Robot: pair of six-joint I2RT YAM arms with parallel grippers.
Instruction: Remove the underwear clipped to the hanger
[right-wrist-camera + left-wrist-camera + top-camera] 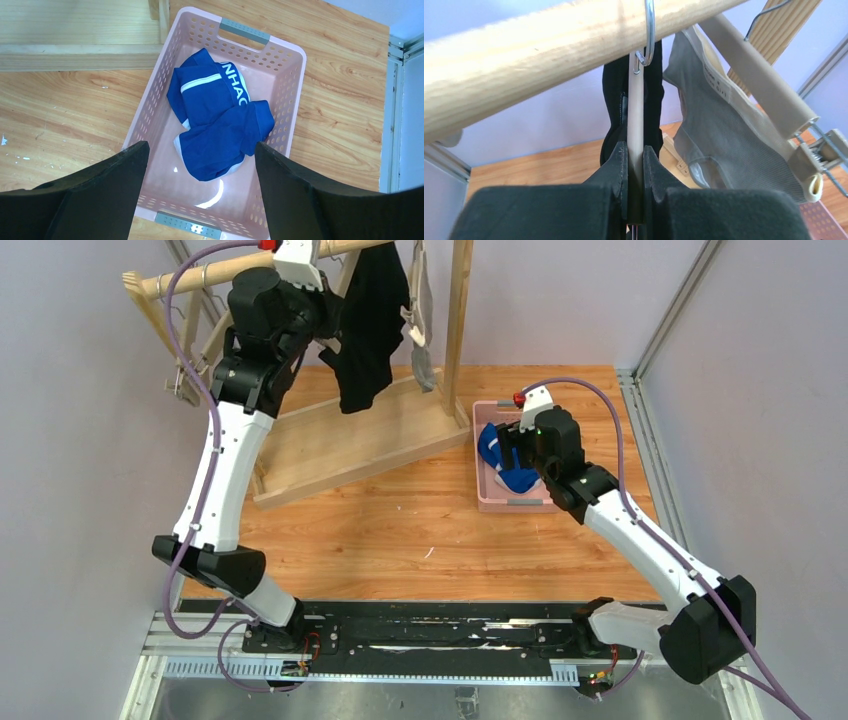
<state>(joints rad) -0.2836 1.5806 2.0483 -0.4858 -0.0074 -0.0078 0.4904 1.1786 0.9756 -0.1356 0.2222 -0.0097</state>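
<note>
probably a robotics lab test cell, not a home: a wooden tabletop [400, 530] boxed in by plain pale walls [70, 390], aluminium framing [648, 440] along its right edge, a black mounting rail [440, 632] with robot arms [225, 470] at its near edge, a wooden clothes rack [350, 440] at its back.

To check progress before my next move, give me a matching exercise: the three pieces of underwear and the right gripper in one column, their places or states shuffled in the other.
Column one
1. blue underwear
2. black underwear
3. grey underwear
4. right gripper

Column two
A. open, above the pink basket
B. hanging on the wooden hanger that the left gripper clamps
C. lying in the pink basket
D. hanging on the neighbouring hanger, no gripper on it

Pairs: 1-C, 2-B, 3-D, 4-A
</note>
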